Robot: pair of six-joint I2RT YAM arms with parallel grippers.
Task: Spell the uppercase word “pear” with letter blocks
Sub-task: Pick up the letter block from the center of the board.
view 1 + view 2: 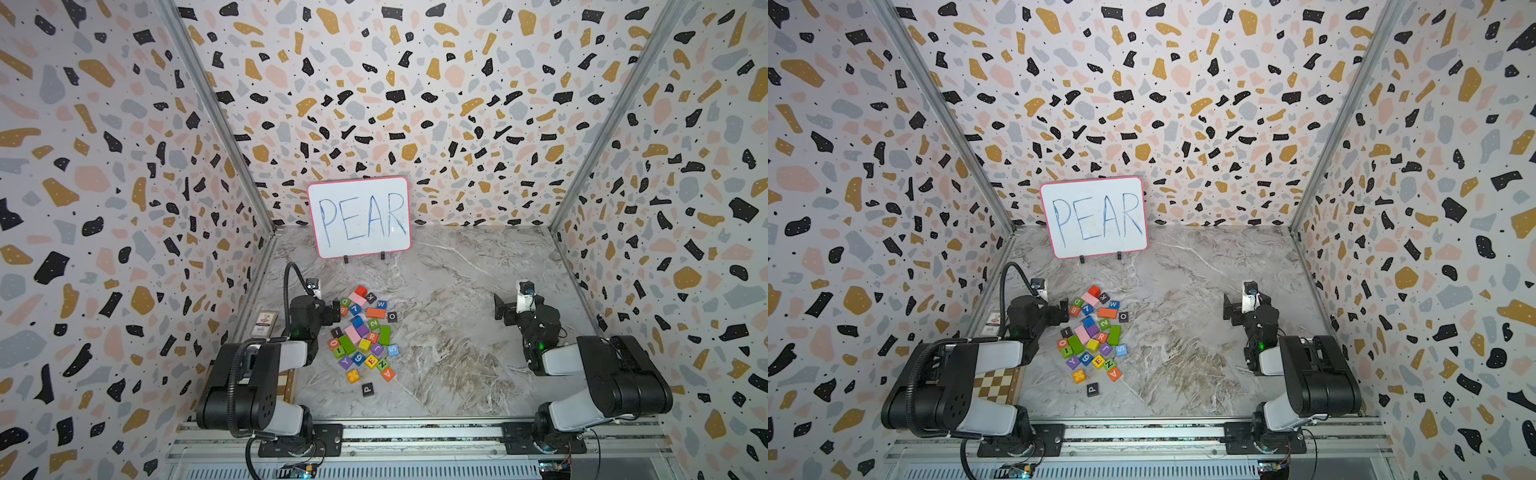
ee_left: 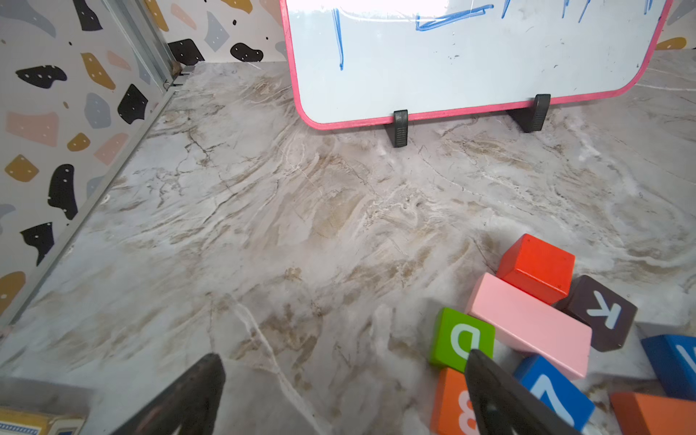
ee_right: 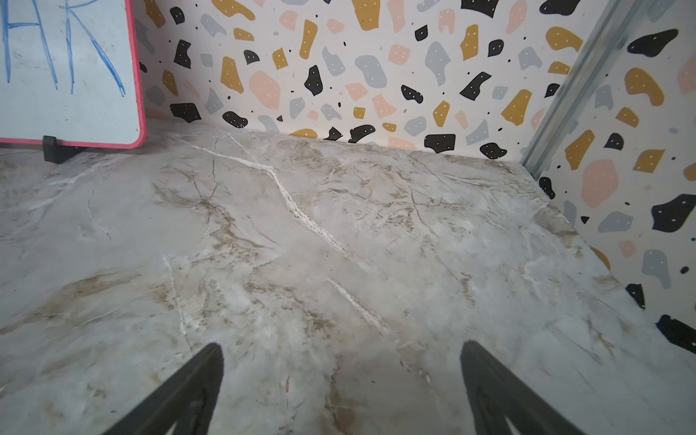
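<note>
Left of centre, the black P block (image 1: 367,389) lies alone nearest, with the E block (image 1: 371,361) and A block (image 1: 388,375) just beyond. The R block (image 1: 372,337) is wedged among neighbouring cubes (image 1: 373,323), which may be dragged along when it is clamped. Both the left gripper (image 2: 341,356) and the right gripper (image 3: 341,344) are held apart, empty.

One whiteboard (image 1: 359,216), five long blocks (image 1: 376,313), twenty-four small cubes (image 1: 367,389).

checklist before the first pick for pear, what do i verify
1. left gripper open, empty: ok
2. right gripper open, empty: ok
3. P block apart from the pile, letter up: ok
4. E block and A block letter up at the pile's near edge: ok
5. R block free of neighbours: not ok, hemmed in mid-pile
6. bare table beside the pile for the row: ok
</note>
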